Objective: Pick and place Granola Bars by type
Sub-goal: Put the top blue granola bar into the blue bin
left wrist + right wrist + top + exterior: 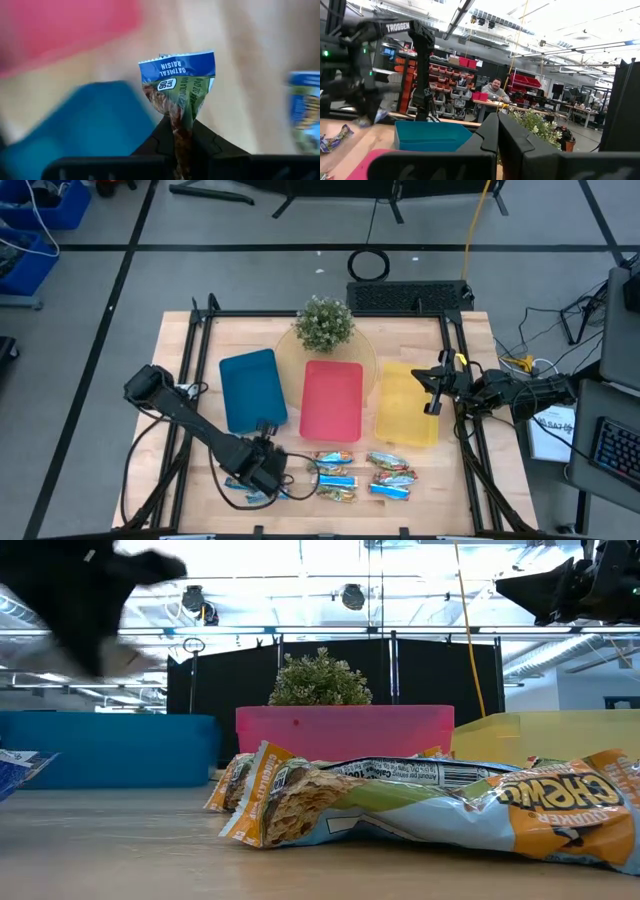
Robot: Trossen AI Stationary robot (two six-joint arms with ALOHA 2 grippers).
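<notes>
Several granola bars [362, 476] lie in two short columns on the wood near the table's near edge; in the low view the closest one [440, 802] fills the foreground. Two more blue-white bars lie apart, left of them. My left gripper [268, 470] is raised beside that group and is shut on an oatmeal raisin bar [177, 82] with a blue end and a green-brown body. My right gripper [433, 393] waits shut over the yellow tray [408, 420], touching nothing. My left gripper pinches the oatmeal raisin bar between its two fingers by one crumpled end [181, 131]. The rest of the bar sticks out straight past the fingertips, its blue sealed end [177, 64] farthest away. The bar is lifted clear of the table.
Blue tray [252, 390], red tray [332, 400] and the yellow tray lie side by side across the table's middle. A small potted plant [325, 323] stands behind the red tray. A man sits in the room beyond the table [495, 91].
</notes>
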